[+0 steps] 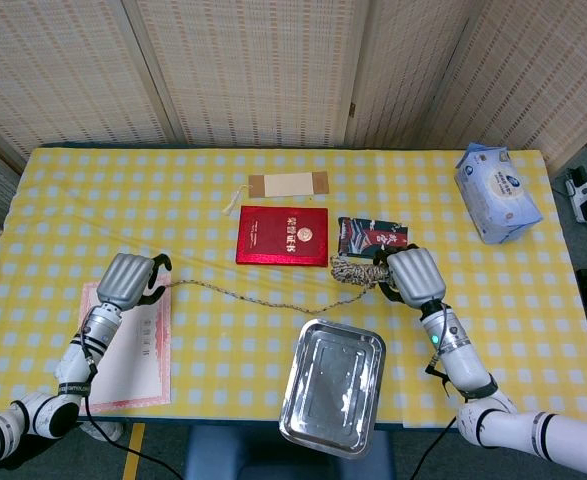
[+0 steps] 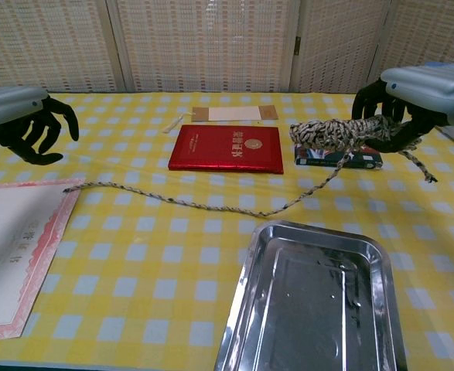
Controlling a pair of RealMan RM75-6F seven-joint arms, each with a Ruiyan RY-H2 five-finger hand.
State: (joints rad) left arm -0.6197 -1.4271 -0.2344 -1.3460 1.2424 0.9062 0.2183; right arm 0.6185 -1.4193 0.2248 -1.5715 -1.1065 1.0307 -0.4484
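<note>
The right robot hand (image 2: 401, 100) has its fingers curled around the coiled end of a braided rope (image 2: 336, 133), holding the bundle lifted off the tabletop (image 2: 134, 255), just above a small dark booklet (image 2: 339, 158). The bundle's long axis runs sideways, sticking out of the robot hand toward the robot's left. From it a single strand (image 2: 211, 202) drops to the cloth and trails away leftward in a long, shallow line, so the rope as a whole lies crosswise between the two robot hands.

The left robot hand (image 2: 27, 120) hovers over the strand's free end (image 1: 165, 287), fingers bent downward and apart, holding nothing; that end lies just below and in front of it, touching the edge of a pink-bordered certificate (image 1: 133, 345). It is far nearer this loose end than the right robot hand is.

Beyond the strand lies a red book (image 2: 227, 148), with a tan bookmark (image 2: 230, 114) behind it. On the near side of the right robot hand sits a steel tray (image 2: 315, 297); a tissue pack (image 1: 495, 192) lies well off to its right.
</note>
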